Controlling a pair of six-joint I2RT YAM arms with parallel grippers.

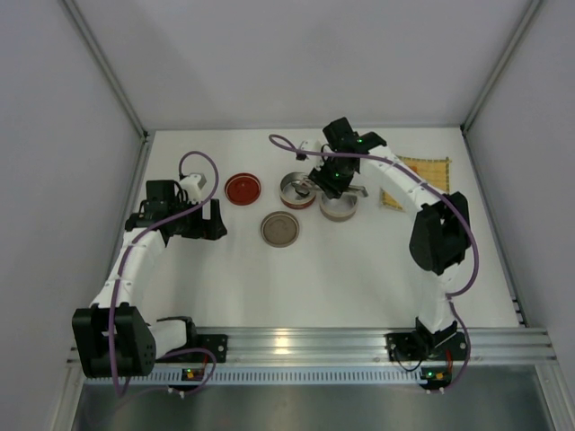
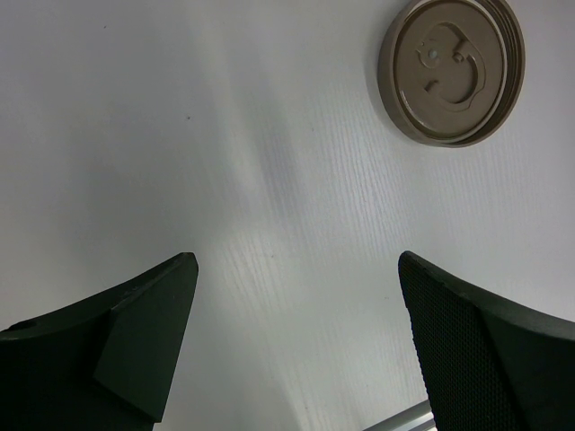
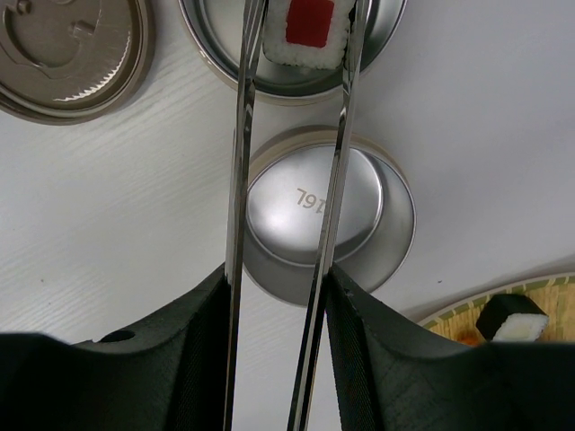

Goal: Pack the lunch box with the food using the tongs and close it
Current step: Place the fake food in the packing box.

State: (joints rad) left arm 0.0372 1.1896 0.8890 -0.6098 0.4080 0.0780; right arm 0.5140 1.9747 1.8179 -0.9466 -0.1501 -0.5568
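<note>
White worktop (image 3: 503,135): right gripper (image 3: 278,274) clamped on tongs (image 3: 238,180), tips pinching a rice roll (image 3: 305,31) over the farther steel tin (image 3: 296,81); left gripper (image 2: 296,260) released.

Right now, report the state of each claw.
Left claw: open, holding nothing.
Right claw: shut on long slim silver metal tongs pinching a white-and-red sushi piece.

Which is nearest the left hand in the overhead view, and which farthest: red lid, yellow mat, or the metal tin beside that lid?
1. Red lid, just right of the left hand.
2. Metal tin, right of the red lid.
3. Yellow mat, far right.
</note>
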